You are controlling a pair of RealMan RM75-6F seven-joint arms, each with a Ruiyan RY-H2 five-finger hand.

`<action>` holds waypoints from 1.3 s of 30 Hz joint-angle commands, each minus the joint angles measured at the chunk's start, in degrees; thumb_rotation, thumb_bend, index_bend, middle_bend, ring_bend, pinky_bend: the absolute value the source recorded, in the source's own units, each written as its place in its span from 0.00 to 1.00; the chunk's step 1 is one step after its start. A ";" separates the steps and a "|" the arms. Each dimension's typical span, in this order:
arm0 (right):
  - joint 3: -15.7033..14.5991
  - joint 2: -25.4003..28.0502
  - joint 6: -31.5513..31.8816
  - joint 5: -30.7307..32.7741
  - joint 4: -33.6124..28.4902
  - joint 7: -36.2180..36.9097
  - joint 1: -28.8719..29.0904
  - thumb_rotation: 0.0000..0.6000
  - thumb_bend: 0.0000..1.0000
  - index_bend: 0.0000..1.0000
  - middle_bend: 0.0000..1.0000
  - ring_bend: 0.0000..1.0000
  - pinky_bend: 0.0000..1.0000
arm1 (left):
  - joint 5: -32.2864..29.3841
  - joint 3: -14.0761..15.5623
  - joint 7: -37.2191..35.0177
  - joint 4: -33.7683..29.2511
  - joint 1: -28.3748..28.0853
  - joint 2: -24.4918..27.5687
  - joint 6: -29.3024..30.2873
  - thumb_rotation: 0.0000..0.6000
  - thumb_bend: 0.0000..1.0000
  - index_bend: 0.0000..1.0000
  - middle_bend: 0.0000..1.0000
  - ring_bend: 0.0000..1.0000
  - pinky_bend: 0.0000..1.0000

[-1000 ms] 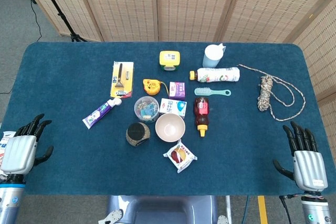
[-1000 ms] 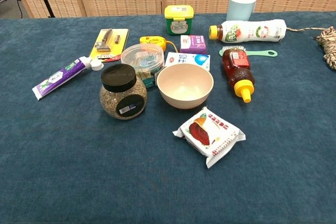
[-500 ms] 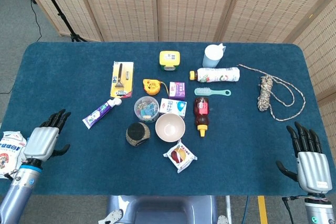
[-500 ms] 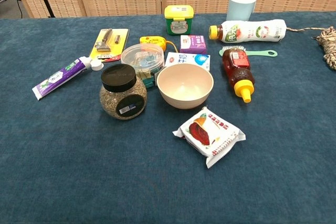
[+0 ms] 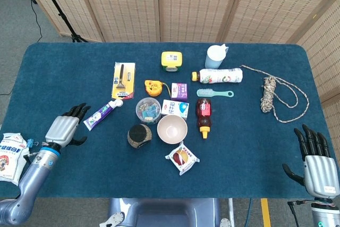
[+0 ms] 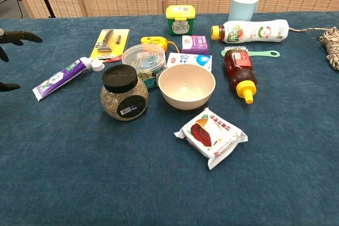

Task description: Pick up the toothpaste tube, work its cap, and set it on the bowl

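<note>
Hovering lower left, the left hand [image 5: 65, 127] is spread and empty beside the toothpaste tube [image 5: 102, 114]; right hand [image 5: 317, 164] too, lower right.

Chest view cuts off my left hand [image 6: 11, 51] at the frame edge, only dark fingertips [image 6: 29, 37] show. My right hand [image 5: 317, 162] is clipped at the wrist by the head view's bottom edge. Rope [image 6: 331, 46] runs off the chest view's right edge; toothpaste tube [image 5: 102, 115] print too small to read.
</note>
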 commanded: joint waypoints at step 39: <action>0.19 -0.12 0.50 1.14 -0.78 -1.94 -1.19 1.00 0.22 0.00 0.00 0.00 0.00 | -14.41 -0.09 0.27 23.50 -19.28 -17.71 -11.15 0.94 0.27 0.15 0.14 0.24 0.27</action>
